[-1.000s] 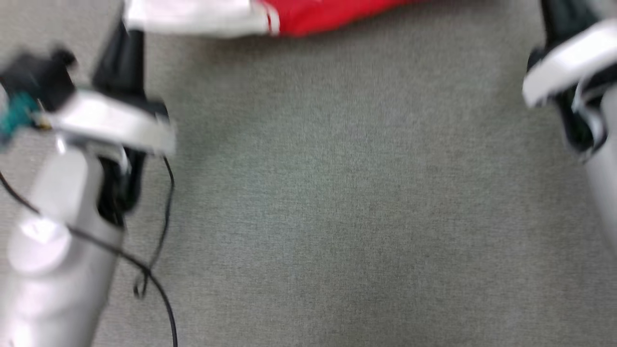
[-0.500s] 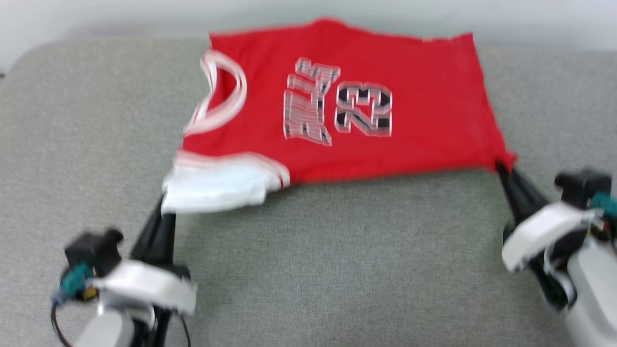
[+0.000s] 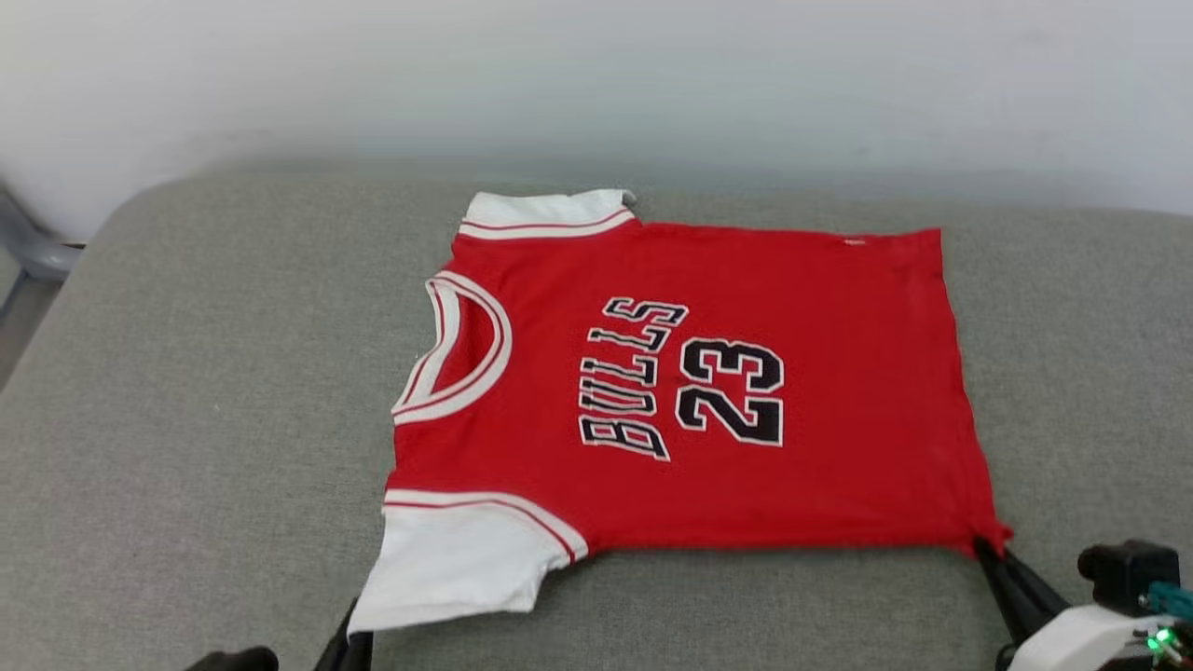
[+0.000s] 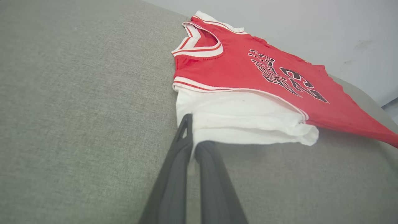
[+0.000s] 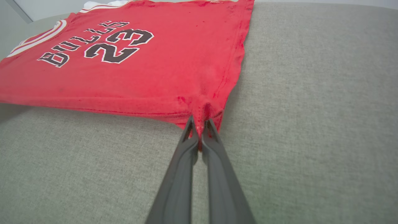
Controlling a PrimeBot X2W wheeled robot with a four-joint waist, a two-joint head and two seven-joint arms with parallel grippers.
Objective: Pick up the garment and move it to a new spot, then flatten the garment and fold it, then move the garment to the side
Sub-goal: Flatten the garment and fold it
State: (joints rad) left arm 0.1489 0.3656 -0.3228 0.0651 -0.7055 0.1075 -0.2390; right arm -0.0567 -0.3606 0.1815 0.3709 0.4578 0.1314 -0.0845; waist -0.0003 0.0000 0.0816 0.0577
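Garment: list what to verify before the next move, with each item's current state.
1. Hold by left gripper on near white sleeve: ok, shut.
2. Hold by right gripper on hem corner: ok, shut.
3. Body of garment smooth, print up: ok.
4. Near edge resting on grey cushion: not ok, held raised.
5. Far sleeve fully spread: cannot tell.

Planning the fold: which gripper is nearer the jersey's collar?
Left. The left gripper pinches the white sleeve beside the collar; the right gripper pinches the hem corner at the opposite end of the jersey.
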